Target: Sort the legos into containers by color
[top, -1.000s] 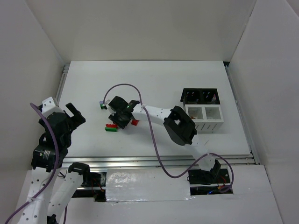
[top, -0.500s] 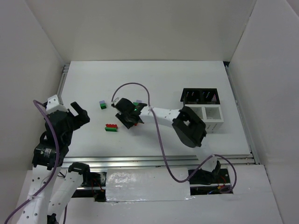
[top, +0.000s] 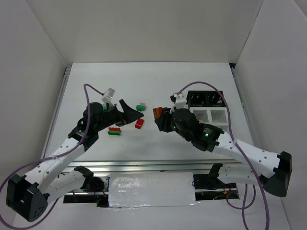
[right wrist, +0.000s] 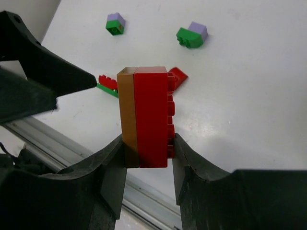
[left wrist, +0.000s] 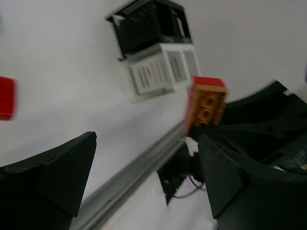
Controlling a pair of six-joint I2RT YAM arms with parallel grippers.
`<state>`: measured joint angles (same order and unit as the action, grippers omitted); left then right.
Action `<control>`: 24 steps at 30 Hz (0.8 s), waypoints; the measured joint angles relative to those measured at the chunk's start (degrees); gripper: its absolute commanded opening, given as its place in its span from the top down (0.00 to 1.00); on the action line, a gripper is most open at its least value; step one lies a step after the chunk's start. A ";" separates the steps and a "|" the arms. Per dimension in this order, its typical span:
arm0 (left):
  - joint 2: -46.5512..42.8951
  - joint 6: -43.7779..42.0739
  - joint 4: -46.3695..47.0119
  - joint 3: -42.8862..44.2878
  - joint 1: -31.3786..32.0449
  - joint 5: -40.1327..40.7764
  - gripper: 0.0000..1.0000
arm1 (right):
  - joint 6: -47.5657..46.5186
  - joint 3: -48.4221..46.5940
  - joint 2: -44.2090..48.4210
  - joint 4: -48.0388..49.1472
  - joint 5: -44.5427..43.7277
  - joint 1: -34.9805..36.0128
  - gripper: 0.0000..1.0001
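Sitting upright inside right tool (right wrist: pixel 147 146): red-brown lego stack (right wrist: pixel 149 108).

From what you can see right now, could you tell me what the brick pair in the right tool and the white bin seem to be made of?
Brick pair: looks like hard moulded plastic, smooth and slightly glossy, judging by crisp studs and solid red and orange-brown colour. White bin: probably plastic, matte, with thin slotted walls; the blur leaves it open.
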<state>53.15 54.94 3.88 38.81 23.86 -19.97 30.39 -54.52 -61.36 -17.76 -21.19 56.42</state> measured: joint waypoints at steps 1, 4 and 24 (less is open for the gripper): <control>1.57 0.61 2.08 0.92 3.87 0.17 0.02 | 1.29 1.46 1.62 -0.20 -0.24 0.31 1.00; 4.83 0.94 7.76 3.45 11.26 0.26 0.03 | 4.17 4.22 3.98 -1.31 -1.18 0.85 1.00; 13.03 0.11 14.95 6.86 17.64 6.67 0.29 | 8.11 4.92 5.75 -3.72 -1.53 4.22 1.00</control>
<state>66.17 55.05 18.83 45.67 41.50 -13.30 38.50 -49.60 -55.61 -21.47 -22.72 60.64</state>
